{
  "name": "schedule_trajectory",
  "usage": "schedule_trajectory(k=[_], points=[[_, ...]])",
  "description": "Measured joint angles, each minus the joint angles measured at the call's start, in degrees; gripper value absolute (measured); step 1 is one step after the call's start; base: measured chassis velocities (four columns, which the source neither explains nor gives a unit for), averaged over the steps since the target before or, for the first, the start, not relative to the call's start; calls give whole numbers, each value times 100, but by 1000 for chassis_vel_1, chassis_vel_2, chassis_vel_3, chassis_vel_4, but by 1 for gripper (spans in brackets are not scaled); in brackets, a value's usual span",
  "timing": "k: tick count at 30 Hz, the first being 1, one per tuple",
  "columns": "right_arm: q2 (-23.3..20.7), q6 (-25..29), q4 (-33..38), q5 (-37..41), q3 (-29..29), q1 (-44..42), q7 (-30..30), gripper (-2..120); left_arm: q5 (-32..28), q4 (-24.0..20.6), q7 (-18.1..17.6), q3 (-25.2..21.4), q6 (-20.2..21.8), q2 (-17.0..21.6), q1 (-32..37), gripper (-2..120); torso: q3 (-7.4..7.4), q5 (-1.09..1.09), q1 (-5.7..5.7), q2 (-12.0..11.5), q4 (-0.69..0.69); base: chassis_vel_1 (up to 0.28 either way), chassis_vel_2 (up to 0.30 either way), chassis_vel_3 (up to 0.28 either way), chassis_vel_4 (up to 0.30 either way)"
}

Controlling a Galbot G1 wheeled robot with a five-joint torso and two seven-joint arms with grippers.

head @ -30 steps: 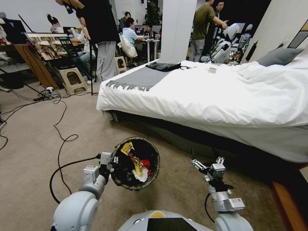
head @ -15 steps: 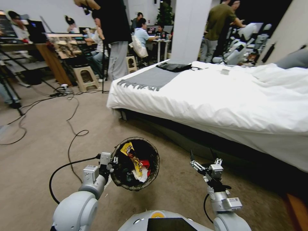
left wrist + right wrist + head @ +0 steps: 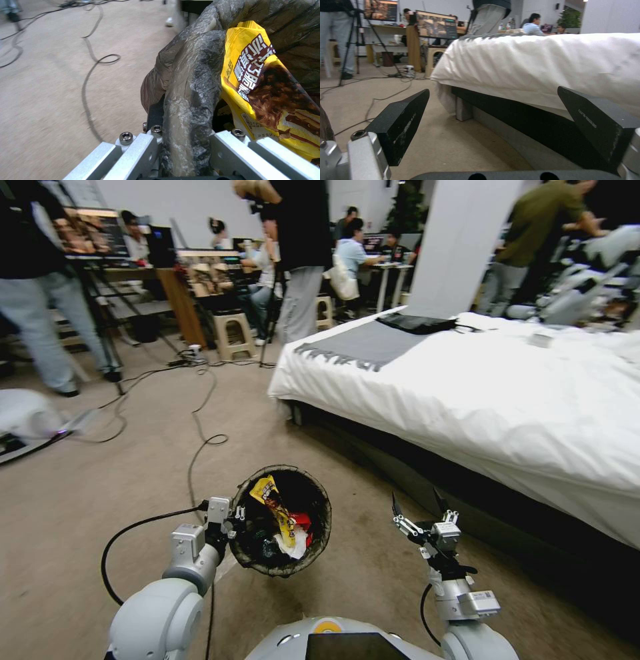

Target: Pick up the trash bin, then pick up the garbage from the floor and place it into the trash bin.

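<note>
Trash bin (image 3: 320,493) held off the carpet ahead of my chest, my left gripper (image 3: 235,517) clamped over its bag-lined rim (image 3: 186,100). Yellow snack wrapper (image 3: 256,82) and other litter inside. My right gripper (image 3: 417,510) hangs beside the bed (image 3: 500,393), jaws wide apart, holding nothing.

the left gripper (image 3: 235,519) has its fingertips buried under the crinkled black bag liner (image 3: 191,100) at the round bin's (image 3: 320,537) rim. inside, beyond that gripper, the yellow snack wrapper (image 3: 273,507) lies among other litter, and the bin's wall is dark.
</note>
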Motion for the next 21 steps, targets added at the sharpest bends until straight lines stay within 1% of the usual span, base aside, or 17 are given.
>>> schedule_trajectory(k=[21], points=[[43,-48,-79,-3,-83,14,-4,100,-7,9,7,-14,-21,-2,-26,1,0,0,0,0,-1,120,117,118,122]])
